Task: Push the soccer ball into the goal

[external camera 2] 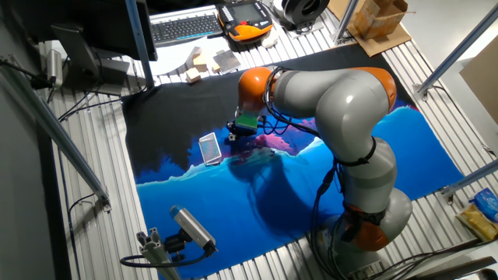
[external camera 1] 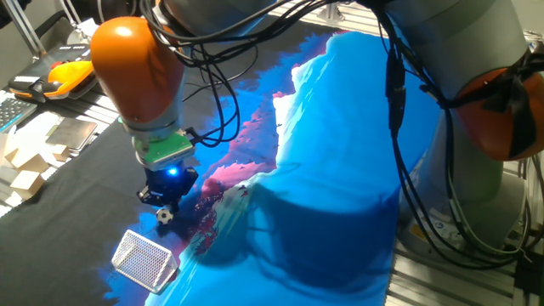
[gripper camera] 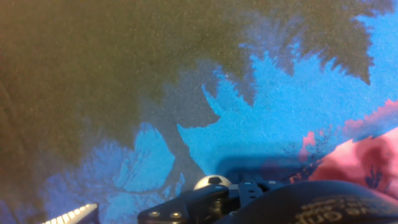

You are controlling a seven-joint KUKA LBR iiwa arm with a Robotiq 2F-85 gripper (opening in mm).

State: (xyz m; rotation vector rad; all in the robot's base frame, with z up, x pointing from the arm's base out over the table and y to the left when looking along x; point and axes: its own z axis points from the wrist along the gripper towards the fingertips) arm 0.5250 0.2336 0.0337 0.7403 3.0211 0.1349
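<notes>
**Gripper low over the printed mat, soccer ball just short of the goal**

One fixed view: the orange-and-grey arm reaches down to the table, and its gripper sits low over a mat printed in blue, pink and black. The soccer ball, white with black patches, lies on the mat directly at the fingertips; whether they touch it cannot be told. The goal, a white wire-mesh box, lies near the ball toward the camera, apart from it, with the ball outside its frame. The fingers are closed.

The other fixed view: the gripper is beside the goal at the border between the black and blue areas of the mat; the ball is small but can be made out here.

Hand view: the soccer ball peeks above the dark body of the gripper at the lower edge, and a corner of the goal shows at lower left.
</notes>
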